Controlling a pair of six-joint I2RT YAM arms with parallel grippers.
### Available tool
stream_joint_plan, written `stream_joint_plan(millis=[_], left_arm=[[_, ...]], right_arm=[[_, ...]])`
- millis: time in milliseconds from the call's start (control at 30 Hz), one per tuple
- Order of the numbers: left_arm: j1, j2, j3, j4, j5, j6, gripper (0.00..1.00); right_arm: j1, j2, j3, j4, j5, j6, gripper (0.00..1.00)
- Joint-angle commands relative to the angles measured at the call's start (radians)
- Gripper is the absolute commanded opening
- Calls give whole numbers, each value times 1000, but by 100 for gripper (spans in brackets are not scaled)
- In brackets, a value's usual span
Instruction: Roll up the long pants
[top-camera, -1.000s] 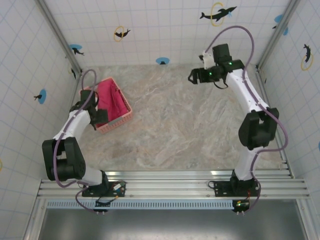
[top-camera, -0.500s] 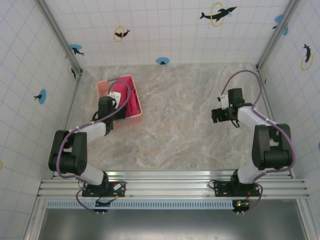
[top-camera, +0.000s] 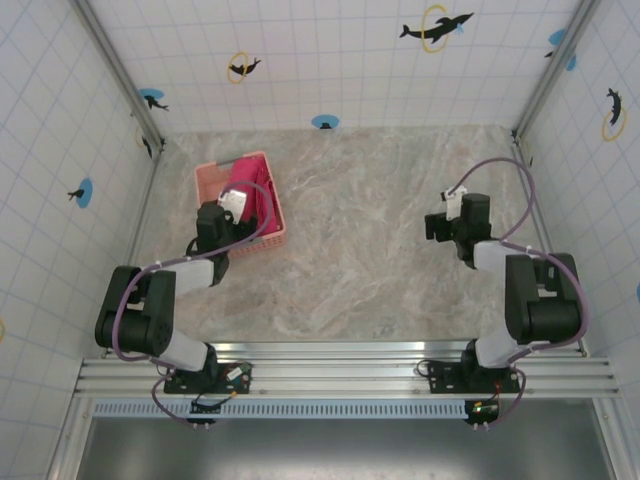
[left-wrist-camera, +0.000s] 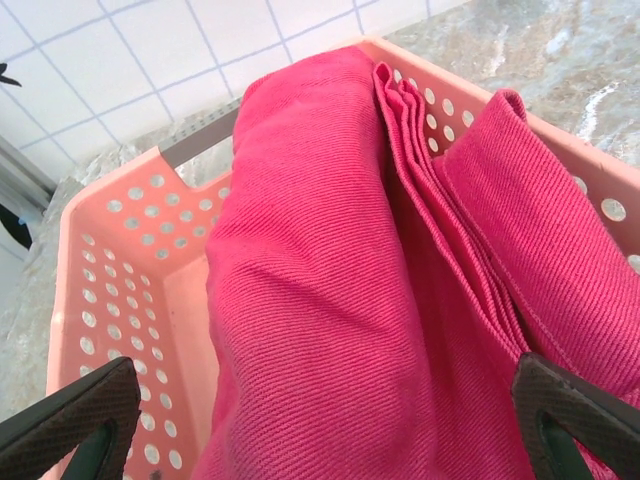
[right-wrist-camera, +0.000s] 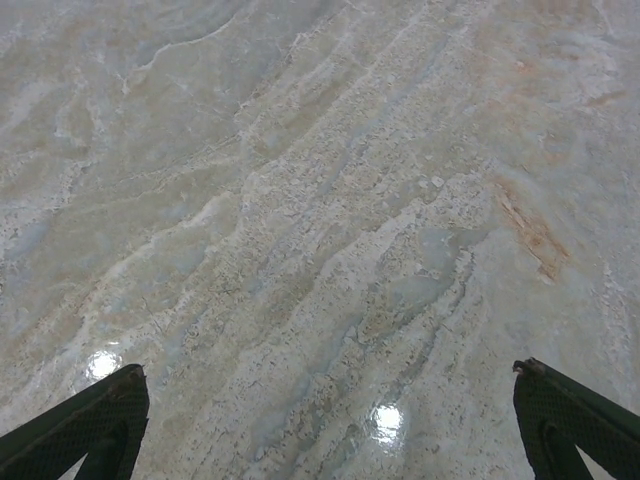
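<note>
You'll find the long pants (left-wrist-camera: 330, 280) bunched in folds inside the pink basket (left-wrist-camera: 130, 250), at the far left of the counter (top-camera: 370, 250). Your left claw (left-wrist-camera: 320, 420) hangs over them, spread wide, gripping nothing. Your right claw (right-wrist-camera: 330, 420) gapes empty above the counter's right side.

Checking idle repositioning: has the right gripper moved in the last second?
Yes. The right gripper has drawn away from the blue sticker at the back wall, toward the near rail and slightly rightward.
</note>
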Motion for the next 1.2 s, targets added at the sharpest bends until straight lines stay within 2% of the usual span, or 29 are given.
stream_joint_plan(millis=[0, 100, 200, 233, 267, 333, 367, 1167], left_arm=[[3, -6, -22, -19, 42, 34, 98], [6, -9, -44, 14, 75, 41, 97], [44, 10, -107, 138, 134, 20, 97], [39, 16, -118, 162, 133, 24, 98], [28, 17, -124, 174, 118, 36, 97], [20, 17, -122, 172, 99, 37, 97], [21, 18, -121, 173, 90, 29, 97], [23, 17, -118, 163, 106, 32, 97]], right_arm=[[14, -15, -29, 143, 8, -11, 97], [31, -65, -163, 338, 61, -19, 97], [70, -14, -273, 594, 228, 2, 97], [70, -21, -253, 557, 241, 11, 97], [81, -51, -223, 425, 247, -2, 97], [113, -28, -236, 489, 291, -26, 97], [107, -41, -223, 444, 279, -25, 97], [106, -36, -218, 447, 271, -24, 97]])
